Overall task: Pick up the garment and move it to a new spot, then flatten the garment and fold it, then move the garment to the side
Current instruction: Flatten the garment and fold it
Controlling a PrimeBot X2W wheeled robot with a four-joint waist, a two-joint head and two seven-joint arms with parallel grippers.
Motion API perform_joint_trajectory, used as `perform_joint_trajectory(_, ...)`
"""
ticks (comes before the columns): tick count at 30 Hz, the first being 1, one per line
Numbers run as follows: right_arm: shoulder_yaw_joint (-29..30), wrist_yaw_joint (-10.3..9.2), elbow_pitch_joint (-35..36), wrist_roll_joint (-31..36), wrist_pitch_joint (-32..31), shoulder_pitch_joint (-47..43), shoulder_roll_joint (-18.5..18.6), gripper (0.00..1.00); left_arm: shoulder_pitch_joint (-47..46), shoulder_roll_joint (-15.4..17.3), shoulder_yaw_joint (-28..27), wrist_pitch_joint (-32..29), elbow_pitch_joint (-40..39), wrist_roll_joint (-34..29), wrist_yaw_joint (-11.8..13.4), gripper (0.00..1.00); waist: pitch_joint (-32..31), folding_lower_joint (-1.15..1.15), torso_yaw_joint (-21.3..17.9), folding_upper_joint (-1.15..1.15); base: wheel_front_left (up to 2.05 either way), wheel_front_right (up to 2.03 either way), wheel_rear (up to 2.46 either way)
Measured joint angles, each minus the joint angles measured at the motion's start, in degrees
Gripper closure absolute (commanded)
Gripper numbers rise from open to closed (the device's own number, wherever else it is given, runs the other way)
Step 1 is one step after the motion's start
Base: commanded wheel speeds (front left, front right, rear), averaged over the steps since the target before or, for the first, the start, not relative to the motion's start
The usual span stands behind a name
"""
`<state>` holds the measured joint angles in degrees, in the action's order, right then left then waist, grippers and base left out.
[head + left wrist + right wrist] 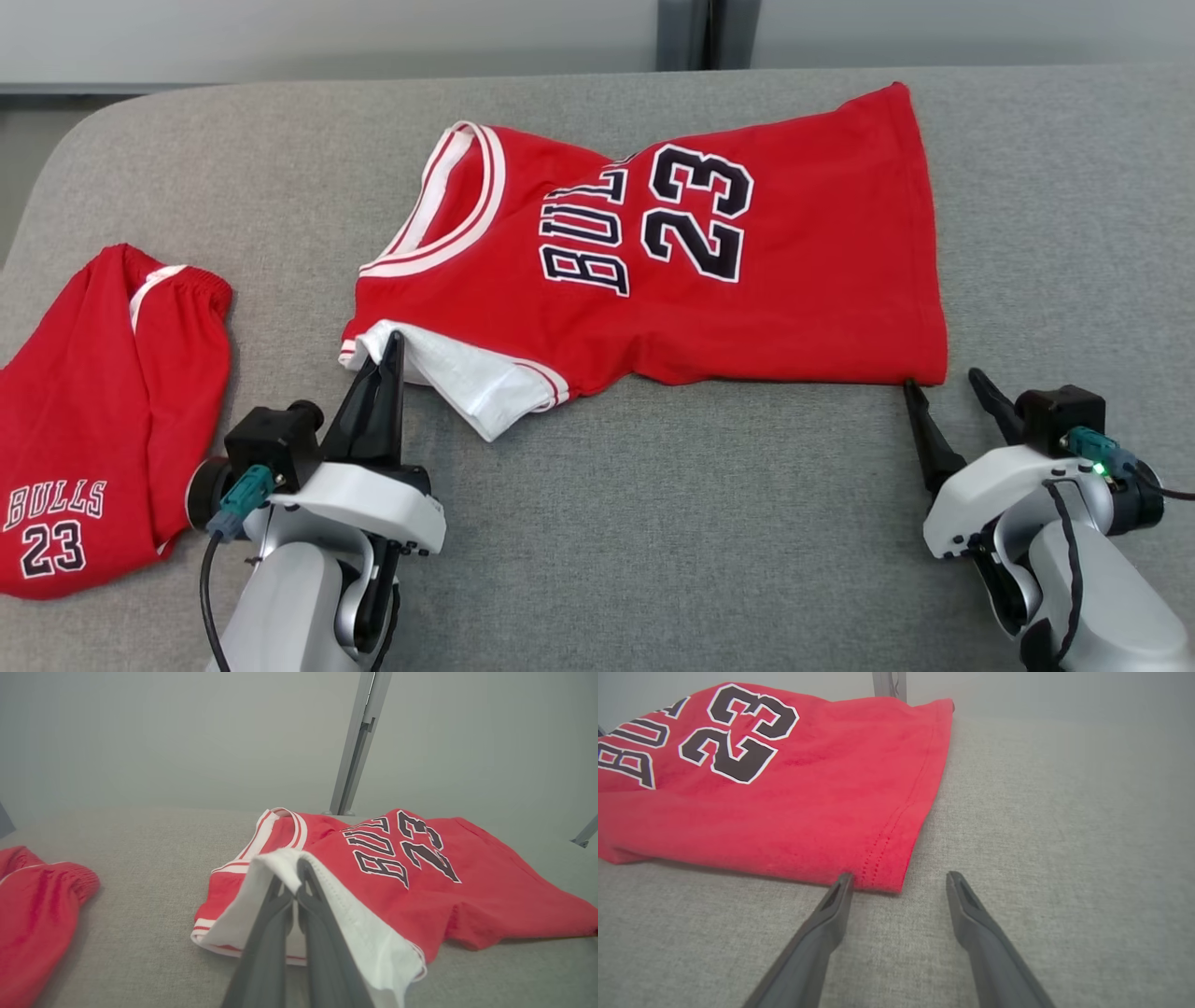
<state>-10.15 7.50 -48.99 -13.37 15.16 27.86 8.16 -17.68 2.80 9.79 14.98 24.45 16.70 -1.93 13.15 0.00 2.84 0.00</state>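
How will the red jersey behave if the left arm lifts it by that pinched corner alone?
Probably floppy: the jersey lies wrinkled, its white underside folded out where the left gripper pinches it. It would likely sag and drag, since the right gripper stands open beside it, gripping nothing.

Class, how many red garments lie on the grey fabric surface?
2. A red Bulls jersey lies mid-surface; red Bulls shorts lie at the robot's left, partly cut off.

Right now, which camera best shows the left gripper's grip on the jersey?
Left wrist view: the left gripper pinches the jersey by its white fabric close up. Head view shows it smaller. Right wrist view shows its hem corner.
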Motion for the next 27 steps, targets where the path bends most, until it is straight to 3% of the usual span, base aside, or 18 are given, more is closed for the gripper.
perform_joint_trajectory(14,-6.05,0.0,-2.58,-5.5,0.03,3.58,1.8,0.02,-1.5,-0.01,1.08,0.0,-0.4,0.43,0.48,1.0,2.11,0.0,1.53,0.0,0.0,0.0,0.0)
perform_joint_trajectory(15,-6.34,0.0,-2.6,-5.86,0.04,3.63,1.93,0.14,-1.5,-0.01,1.1,0.0,-0.4,0.44,0.49,1.0,2.18,0.0,1.54,0.0,0.0,0.0,0.0)
perform_joint_trajectory(17,-6.8,0.0,-2.64,-6.39,0.08,3.77,2.08,0.5,-1.5,-0.01,1.21,0.0,-0.41,0.45,0.51,1.0,2.3,0.0,1.56,0.0,0.0,0.0,0.0)
perform_joint_trajectory(18,-6.99,0.0,-2.63,-6.61,0.08,3.9,2.11,0.55,-1.51,-0.01,1.23,0.01,-0.41,0.47,0.55,1.0,2.36,0.0,1.58,0.0,0.0,0.0,0.0)
perform_joint_trajectory(20,-7.32,0.0,-2.53,-7.24,0.08,3.96,2.16,0.77,-1.52,-0.01,1.23,0.0,-0.41,0.54,0.57,1.0,2.42,0.0,1.6,0.0,0.0,0.0,0.0)
perform_joint_trajectory(21,-7.47,0.01,-2.47,-7.48,0.08,3.97,2.21,0.98,-1.53,-0.01,1.24,0.01,-0.4,0.54,0.57,1.0,2.44,0.0,1.6,0.0,0.0,0.0,0.0)
perform_joint_trajectory(27,-8.24,0.01,-2.23,-8.69,0.07,3.76,2.46,1.0,-1.55,-0.01,1.14,0.0,-0.31,0.74,0.77,1.0,1.95,0.0,1.46,0.0,0.0,0.0,0.0)
